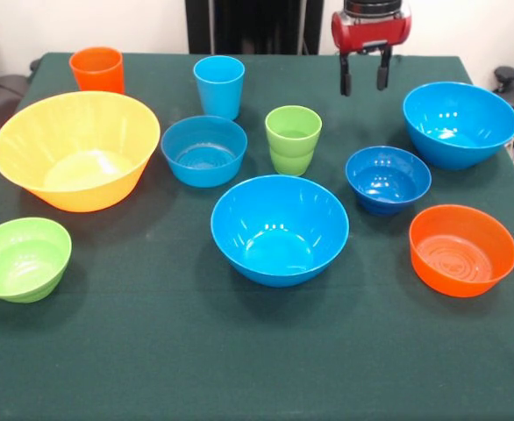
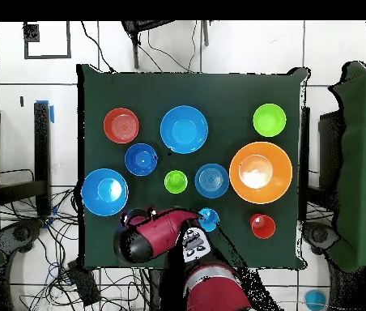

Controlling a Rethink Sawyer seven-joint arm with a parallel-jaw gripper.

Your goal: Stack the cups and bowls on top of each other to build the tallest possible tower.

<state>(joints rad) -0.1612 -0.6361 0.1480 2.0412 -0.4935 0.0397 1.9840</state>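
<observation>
Cups and bowls are all found standing apart and upright on the green table (image 1: 152,351), so no tower can be said to exist yet; nothing is nested in anything, and every vessel appears empty. In the front view, taking the table's middle as the clock's centre, the big yellow bowl (image 1: 75,149) is placed at about nine o'clock, with the orange cup (image 1: 97,69) beyond it at ten and the small green bowl (image 1: 21,258) nearer at eight. The light blue cup (image 1: 219,85) is set at about twelve, the medium light blue bowl (image 1: 204,149) just in front of it, and the green cup (image 1: 293,139) close beside that bowl without touching. One large blue bowl (image 1: 279,228) sits close to the centre, slightly towards six, and the other large blue bowl (image 1: 460,123) lies at two. The small dark blue bowl (image 1: 388,178) is seen at three and the orange bowl (image 1: 462,249) at four. The spread-out layout is judged to be a starting arrangement, each piece left clear of its neighbours so that it can be reached from above. The gripper (image 1: 365,81) is held up over the far edge at about one o'clock, between the light blue cup and the far large blue bowl, its fingers parted with nothing between them, and no piece is touched. A wide bowl would probably be chosen as the base, since it is judged steadier than a cup.
</observation>
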